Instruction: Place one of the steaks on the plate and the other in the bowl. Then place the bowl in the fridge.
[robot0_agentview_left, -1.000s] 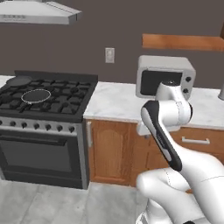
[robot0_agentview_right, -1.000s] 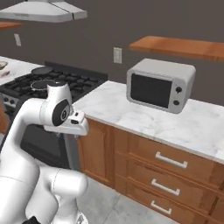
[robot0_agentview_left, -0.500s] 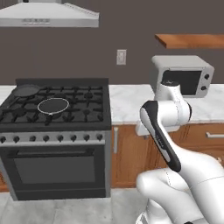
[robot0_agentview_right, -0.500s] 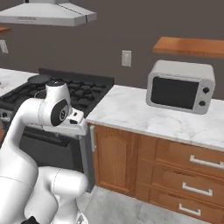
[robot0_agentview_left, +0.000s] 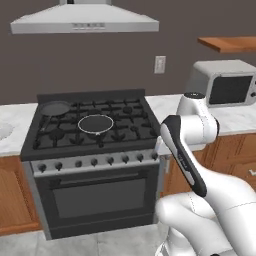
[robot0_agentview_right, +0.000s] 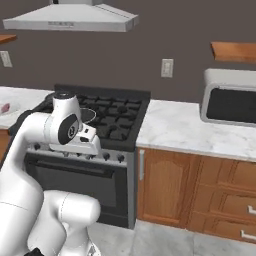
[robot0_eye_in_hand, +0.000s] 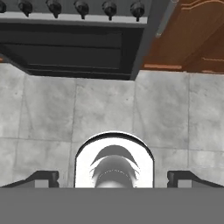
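On the far left of the right base view, a small pinkish piece (robot0_agentview_right: 5, 108) lies on the pale surface (robot0_agentview_right: 20, 97) beside the stove; it may be one of the steaks, though it is too small and close to the edge to be sure. The black stove (robot0_agentview_left: 90, 125) comes next, under a grey range hood (robot0_agentview_left: 85, 20), with a small dark frying pan (robot0_agentview_left: 54, 108) on its back left burner and a second round pan (robot0_agentview_left: 95, 124) near the middle. The white arm (robot0_agentview_left: 192, 125) rises in front of the stove's left half. Right of it, the marble surface carries a grey microwave (robot0_agentview_left: 225, 82) above wooden cabinets (robot0_agentview_right: 200, 190). In the hand view, the gripper (robot0_eye_in_hand: 113, 178) points down at the grey tiled floor (robot0_eye_in_hand: 105, 105) in front of the oven door (robot0_eye_in_hand: 65, 48), its fingertips (robot0_eye_in_hand: 43, 178) spread wide apart with nothing between them.
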